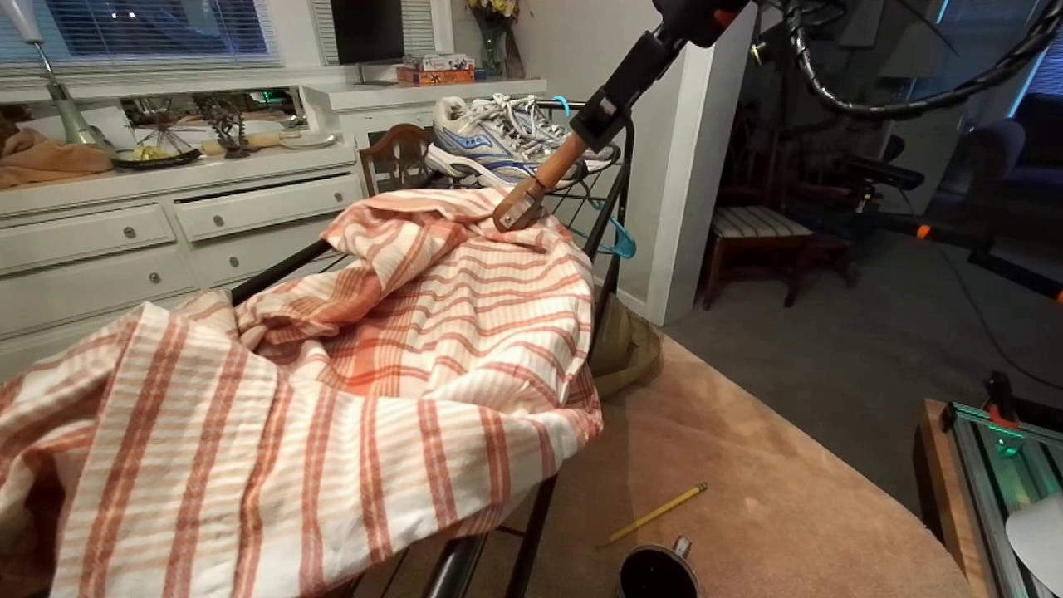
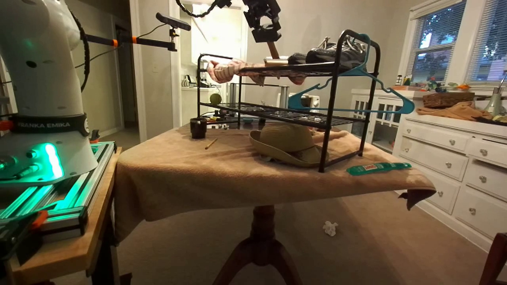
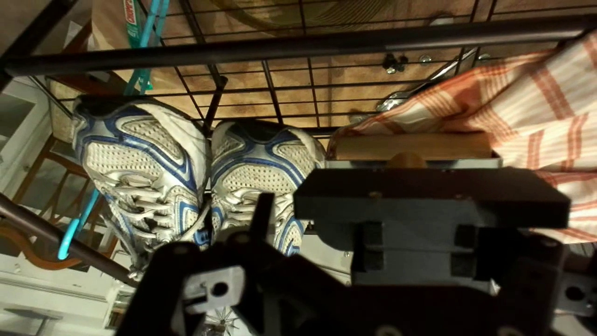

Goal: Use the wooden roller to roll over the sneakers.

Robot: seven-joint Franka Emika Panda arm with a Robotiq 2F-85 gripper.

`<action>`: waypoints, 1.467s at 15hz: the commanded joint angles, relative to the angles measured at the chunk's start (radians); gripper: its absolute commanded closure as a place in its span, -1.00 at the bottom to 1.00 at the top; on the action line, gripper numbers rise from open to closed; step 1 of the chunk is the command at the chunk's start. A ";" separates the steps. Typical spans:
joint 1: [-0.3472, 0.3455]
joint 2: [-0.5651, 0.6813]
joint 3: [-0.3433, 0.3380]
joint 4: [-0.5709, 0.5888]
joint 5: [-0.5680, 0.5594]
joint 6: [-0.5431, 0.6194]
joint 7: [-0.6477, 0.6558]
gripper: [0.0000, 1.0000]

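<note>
2 white-and-grey, blue-trimmed sneakers and 1 striped cloth are being supported by 1 black rack. FRANKA EMIKA is being displayed on the arm. Just beside the sneakers, 1 light-brown wooden roller with a metal strip is being seen, its handle running into 1 black block at the fingers of the gripper; whether these are gripping cannot be told.

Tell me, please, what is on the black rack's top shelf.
A pair of sneakers and a striped cloth; the wooden roller is at the cloth's edge. Anything under the cloth's folds is hidden.
</note>
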 commanded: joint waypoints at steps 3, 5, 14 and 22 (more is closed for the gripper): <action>0.036 -0.015 -0.032 -0.024 0.037 -0.036 -0.082 -1.00; 0.091 -0.018 -0.073 -0.022 0.125 -0.044 -0.174 -1.00; 0.178 -0.020 -0.196 0.013 0.404 -0.153 -0.450 -1.00; 0.231 -0.049 -0.247 0.022 0.585 -0.138 -0.545 -1.00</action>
